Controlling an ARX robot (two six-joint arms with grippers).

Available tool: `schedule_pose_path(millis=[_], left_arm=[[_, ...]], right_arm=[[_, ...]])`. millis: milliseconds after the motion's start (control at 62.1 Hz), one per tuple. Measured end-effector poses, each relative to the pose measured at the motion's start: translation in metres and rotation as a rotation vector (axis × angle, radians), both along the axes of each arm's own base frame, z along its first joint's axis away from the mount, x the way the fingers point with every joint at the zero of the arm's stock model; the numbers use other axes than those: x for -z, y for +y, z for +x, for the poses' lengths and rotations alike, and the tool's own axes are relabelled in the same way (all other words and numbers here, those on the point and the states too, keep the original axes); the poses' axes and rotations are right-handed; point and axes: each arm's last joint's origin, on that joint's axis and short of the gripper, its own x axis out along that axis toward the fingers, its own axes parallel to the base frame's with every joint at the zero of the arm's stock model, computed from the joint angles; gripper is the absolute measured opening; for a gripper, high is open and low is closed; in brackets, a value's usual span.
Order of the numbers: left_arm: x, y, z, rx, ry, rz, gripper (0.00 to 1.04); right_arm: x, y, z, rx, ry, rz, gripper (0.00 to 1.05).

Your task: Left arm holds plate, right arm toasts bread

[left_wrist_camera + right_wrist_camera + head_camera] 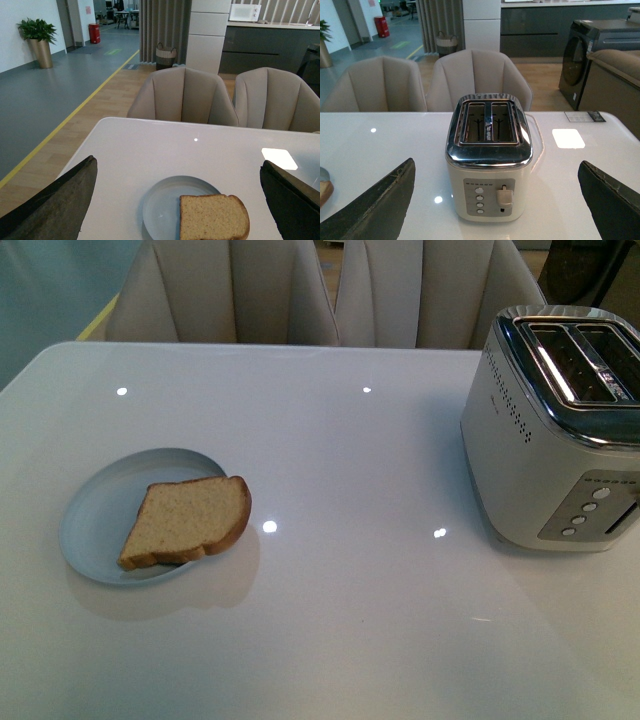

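The left black gripper with dark, crinkled covering (177, 160) hangs above the glossy white table (125, 145), its fingers (55, 205) spread wide apart. The right black gripper (496, 161) hangs over the same table, equally wide.

One plate (100, 510), one bread slice (190, 520), one toaster (520, 460), two chairs (182, 95), seemingly four buttons (479, 197).

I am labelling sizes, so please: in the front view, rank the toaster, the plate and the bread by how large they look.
1. toaster: largest, though cut by the picture's edge.
2. plate: clearly smaller.
3. bread: somewhat smaller than the plate; it covers part of it and overhangs the rim.
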Motion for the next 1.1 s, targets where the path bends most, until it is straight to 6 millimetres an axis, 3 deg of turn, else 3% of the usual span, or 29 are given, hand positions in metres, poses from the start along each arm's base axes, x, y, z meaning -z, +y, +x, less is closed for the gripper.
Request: schedule_pose_path(millis=[628,725,805,934,1015,1095], left_arm=[[0.0,0.0,0.0,0.005,0.003,-0.001,0.98],[-0.001,-0.002,0.002,0.127,0.355,-0.077,0.98],[0.001,-0.003,0.007,0.14,0.521,-0.109,0.98],[-0.007,-0.005,0.022,0.147,0.524,-0.104,0.98],[-0.016,-0.004,0.053,0.144,0.488,-0.106,0.98],[-0.011,-0.001,0.091,0.142,0.509,-0.122,0.98]], right_arm=[[0.0,0.0,0.0,0.0,0.0,0.0,0.96],[0.0,0.0,0.0,-0.001,0.0,0.0,0.96],[0.0,0.0,0.0,0.0,0.0,0.0,0.96],[0.0,0.0,0.0,0.0,0.0,0.0,0.96],[0.0,0.0,0.0,0.0,0.0,0.0,0.96],[0.0,0.0,0.0,0.0,0.0,0.0,0.96]])
